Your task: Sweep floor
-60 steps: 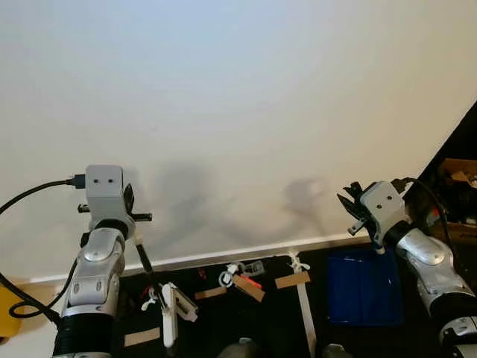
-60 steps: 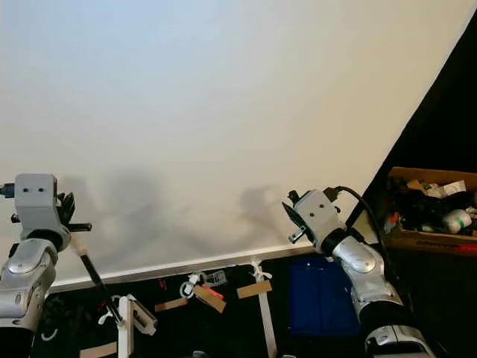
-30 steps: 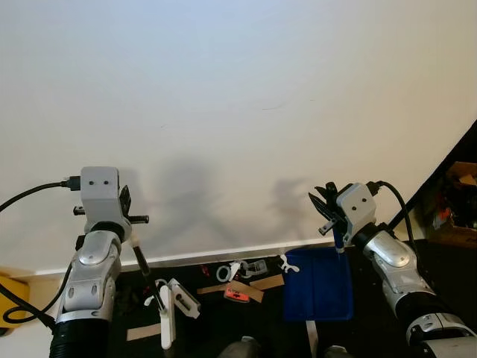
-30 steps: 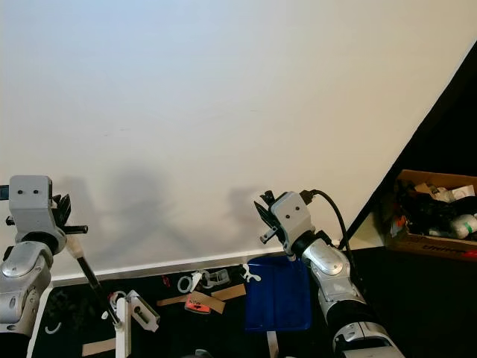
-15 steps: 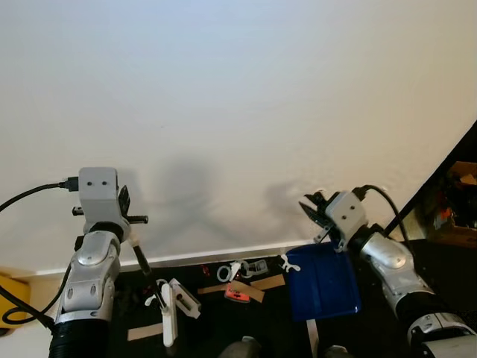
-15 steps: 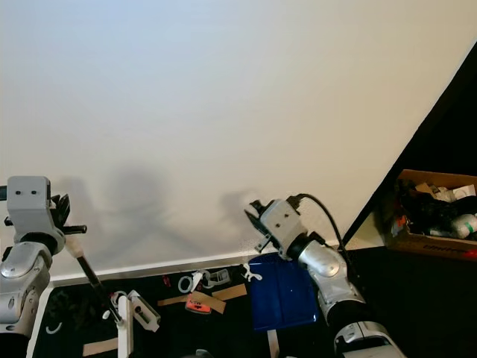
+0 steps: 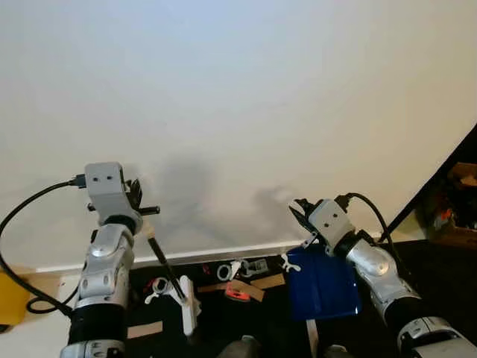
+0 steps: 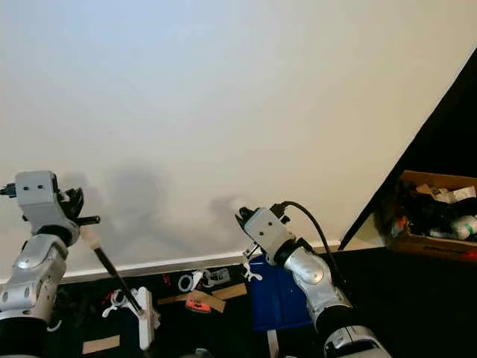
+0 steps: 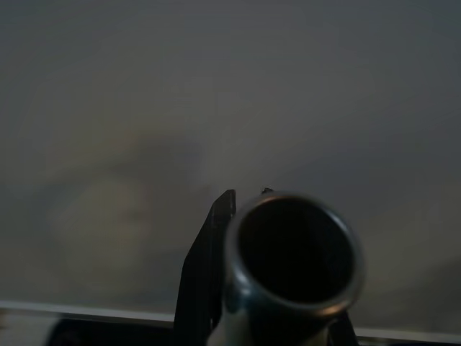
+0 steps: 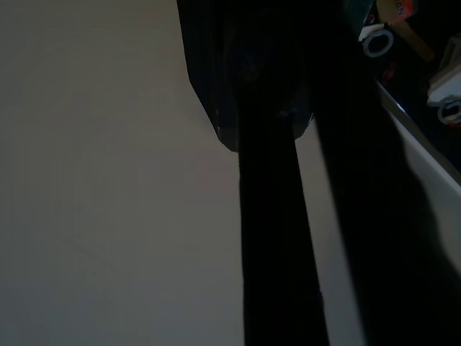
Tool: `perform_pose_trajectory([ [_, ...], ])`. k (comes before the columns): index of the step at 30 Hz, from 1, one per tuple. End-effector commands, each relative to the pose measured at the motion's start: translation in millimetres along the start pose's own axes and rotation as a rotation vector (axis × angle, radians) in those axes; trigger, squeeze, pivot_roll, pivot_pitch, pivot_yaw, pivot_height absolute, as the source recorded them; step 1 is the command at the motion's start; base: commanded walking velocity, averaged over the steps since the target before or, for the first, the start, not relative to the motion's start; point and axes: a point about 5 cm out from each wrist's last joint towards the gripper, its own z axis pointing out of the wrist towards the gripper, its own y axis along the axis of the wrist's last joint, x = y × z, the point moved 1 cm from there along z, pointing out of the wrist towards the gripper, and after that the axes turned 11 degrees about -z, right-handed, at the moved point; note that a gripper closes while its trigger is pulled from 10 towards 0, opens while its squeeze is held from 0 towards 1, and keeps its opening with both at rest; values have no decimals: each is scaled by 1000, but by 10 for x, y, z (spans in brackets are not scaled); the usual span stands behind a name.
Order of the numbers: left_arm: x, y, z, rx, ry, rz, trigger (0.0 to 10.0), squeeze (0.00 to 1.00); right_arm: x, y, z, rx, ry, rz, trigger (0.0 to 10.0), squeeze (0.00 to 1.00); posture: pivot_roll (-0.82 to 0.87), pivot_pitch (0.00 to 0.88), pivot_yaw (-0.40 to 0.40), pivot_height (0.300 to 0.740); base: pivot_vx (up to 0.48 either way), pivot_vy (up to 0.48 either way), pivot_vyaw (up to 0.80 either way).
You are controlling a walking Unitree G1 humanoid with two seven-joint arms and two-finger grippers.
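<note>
The left gripper (image 7: 133, 195) is up near the white wall (image 7: 238, 97), fingers clenched on the broom handle (image 7: 165, 268), and that handle now slants down further toward the middle than a moment ago. The white brush head (image 7: 188, 304) has slid along the dark floor (image 8: 417, 298) toward the scraps, so a stroke is under way. In the left wrist view the round open end of the handle (image 9: 292, 252) sits right against a black finger (image 9: 205, 267).

Over on the other side, the right gripper (image 7: 304, 215) is holding the dustpan's handle; its fingers are wrapped around it, as best the head views show. The blue dustpan (image 7: 322, 283) has come in from the far right over the last two seconds and now rests on the floor just beside the litter: white rings (image 7: 225, 271), brown tape strips (image 7: 270, 281) and a red-orange scrap (image 7: 235, 292) lying along the skirting board (image 7: 223, 256).

Brush on one side, pan on the other, debris between them. That looks like the set-up for the push into the pan, which has not yet happened. A cardboard box of clutter (image 8: 436, 212) sits well apart at the right.
</note>
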Motion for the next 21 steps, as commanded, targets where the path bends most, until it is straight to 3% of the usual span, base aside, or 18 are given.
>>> perform_pose_trajectory([
  [1, -4, -198, -19, 60, -17, -84, 10000, 0, 104, -57, -40, 26, -8, 33, 10000, 0, 157, 305, 134, 740, 0, 0, 0],
  [6, 1, -250, -11, 73, 4, -59, 10000, 0, 106, -47, -32, 22, -11, 31, 10000, 0, 151, 309, 136, 740, 0, 0, 0],
  [9, 35, -316, -17, 94, 35, -95, 10000, 0, 105, -43, -30, 20, -15, 33, 10000, 0, 154, 313, 139, 740, 0, 0, 0],
  [10, 51, -333, -13, 100, 57, -179, 10000, 0, 106, -40, -29, 19, -17, 32, 10000, 0, 146, 320, 141, 740, 0, 0, 0],
  [12, 31, -340, -12, 95, 48, -196, 10000, 0, 108, -37, -29, 17, -17, 32, 10000, 0, 149, 323, 139, 740, 0, 0, 0],
  [15, 2, -352, -9, 72, 6, -138, 10000, 0, 122, -28, -24, 11, -14, 35, 10000, 0, 144, 333, 138, 740, 0, 0, 0],
  [20, -12, -168, 81, -11, -18, -62, 10000, 0, 137, -12, -15, 2, -8, 40, 10000, 0, 138, 345, 137, 740, 0, 0, 0],
  [21, 53, 52, 164, -89, -6, 64, 10000, 0, 138, -4, -11, -3, -7, 41, 10000, 0, 138, 345, 137, 740, 0, 0, 0],
])
